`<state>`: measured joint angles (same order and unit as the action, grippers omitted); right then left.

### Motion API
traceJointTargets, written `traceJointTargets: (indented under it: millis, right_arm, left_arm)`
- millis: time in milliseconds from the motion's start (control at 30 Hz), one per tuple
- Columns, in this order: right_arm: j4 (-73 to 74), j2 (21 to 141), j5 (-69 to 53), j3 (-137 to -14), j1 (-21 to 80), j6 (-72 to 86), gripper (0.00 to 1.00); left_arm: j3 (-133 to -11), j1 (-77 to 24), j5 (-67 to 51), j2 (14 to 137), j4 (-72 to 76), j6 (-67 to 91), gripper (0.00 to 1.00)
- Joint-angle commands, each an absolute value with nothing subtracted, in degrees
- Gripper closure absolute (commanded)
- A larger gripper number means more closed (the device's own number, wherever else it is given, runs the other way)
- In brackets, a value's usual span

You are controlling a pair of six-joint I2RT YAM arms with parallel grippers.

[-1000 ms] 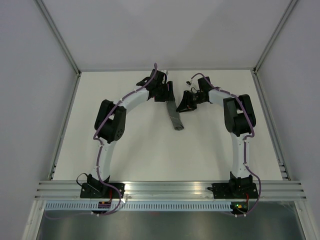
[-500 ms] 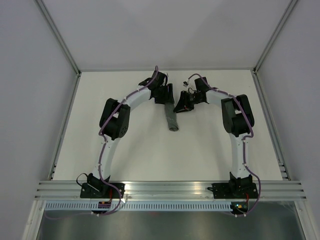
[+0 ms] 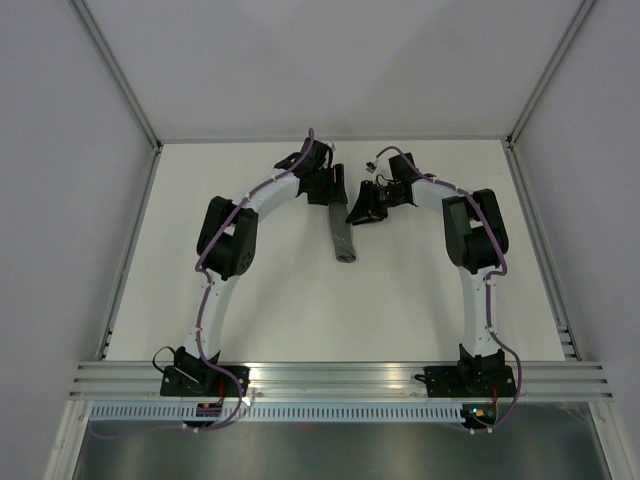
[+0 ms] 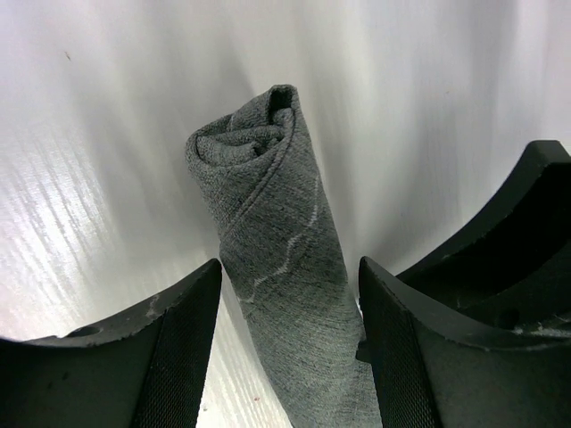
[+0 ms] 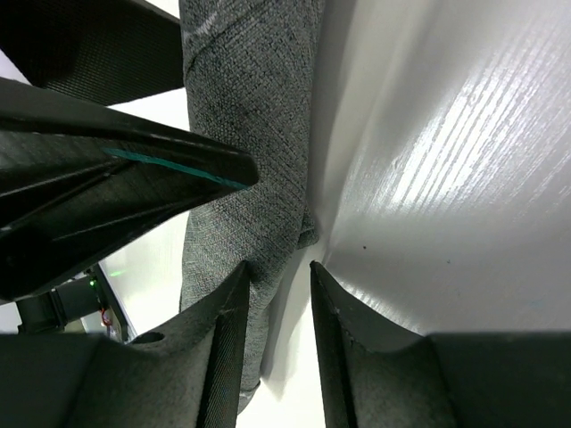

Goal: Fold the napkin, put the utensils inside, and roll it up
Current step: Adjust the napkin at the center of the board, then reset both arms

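Rolling step, looks nearly done: napkin (image 3: 344, 238) lies as a tight tube on the table (image 3: 270, 300), toward the far side.
At its far end, left gripper (image 4: 290, 272) jaws wide, straddling it; right gripper (image 5: 277, 276) jaws narrowly apart on the cloth edge. Next: back off without unrolling.

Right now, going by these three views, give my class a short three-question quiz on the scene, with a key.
1. True or false: the napkin lies flat and unfolded.
2. The left fingers are: A) shut, nothing between; B) apart, napkin between; C) out of view.
3. Fill in: in the top view, the left fingers reach the napkin's ___ end (upper or lower).
Key: 1 false, it is rolled; 2 B; 3 upper.
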<state>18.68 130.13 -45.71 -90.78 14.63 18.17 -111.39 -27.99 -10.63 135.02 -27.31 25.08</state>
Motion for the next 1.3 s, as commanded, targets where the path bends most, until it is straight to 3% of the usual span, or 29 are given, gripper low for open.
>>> traceJointTargets:
  millis: [0, 733, 1067, 1267]
  right_arm:
    - [19.9, 127.3, -45.8, -94.1, 14.9, 18.8, 0.59]
    - [24.3, 125.9, -45.6, -99.1, 13.9, 15.9, 0.57]
    - [28.6, 110.0, -44.6, -91.5, 7.8, 4.9, 0.54]
    - [30.0, 91.4, -41.4, -82.3, 1.5, -3.3, 0.49]
  left_arm:
    - [-113.6, -27.2, -11.6, 129.3, -27.2, 22.0, 0.32]
    - [-109.0, -24.8, -12.0, 123.5, -26.6, 21.1, 0.33]
    - [-86.3, -24.7, -13.0, 99.2, -19.8, 21.2, 0.32]
    - [-69.9, -24.6, -10.9, 77.1, -19.7, 19.1, 0.29]
